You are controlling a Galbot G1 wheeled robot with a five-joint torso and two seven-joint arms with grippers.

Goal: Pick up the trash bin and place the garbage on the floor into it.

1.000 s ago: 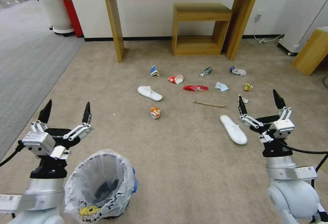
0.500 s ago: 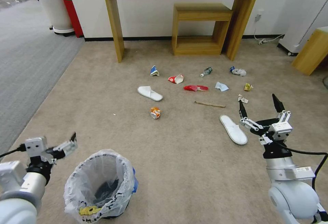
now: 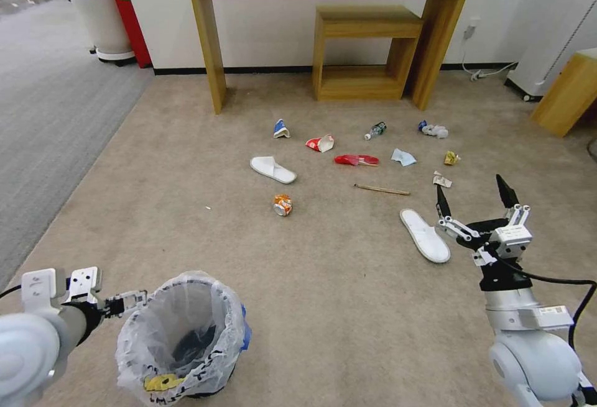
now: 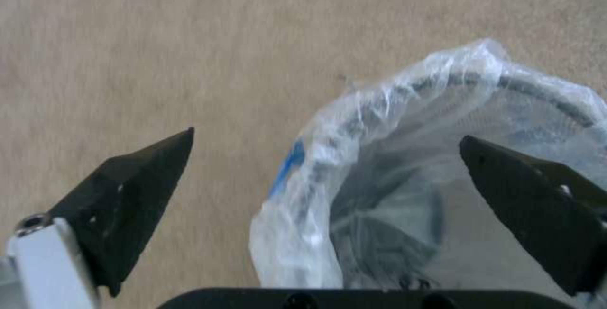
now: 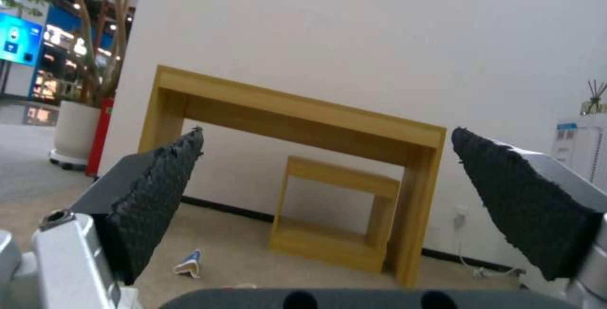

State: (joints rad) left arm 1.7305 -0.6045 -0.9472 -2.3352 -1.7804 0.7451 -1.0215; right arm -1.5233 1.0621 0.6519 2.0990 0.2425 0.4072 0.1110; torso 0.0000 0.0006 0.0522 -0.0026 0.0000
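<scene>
Head view showed my left claw (image 3: 134, 300) had dropped, fingers spread wide, to the trash bin (image 3: 183, 338) rim on the floor (image 3: 323, 283), ready to grasp; right claw (image 3: 474, 199) waited open.

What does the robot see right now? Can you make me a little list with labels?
bin: small round black trash bin with a crinkly whitish plastic liner, standing on the carpet
floor: beige short-pile carpet
left tool: open, straddling the bin's rim
right tool: open, raised in the air near a flat white slipper
litter: second white slipper, crushed red-white paper bowl, small plastic bottle, wooden stick
</scene>
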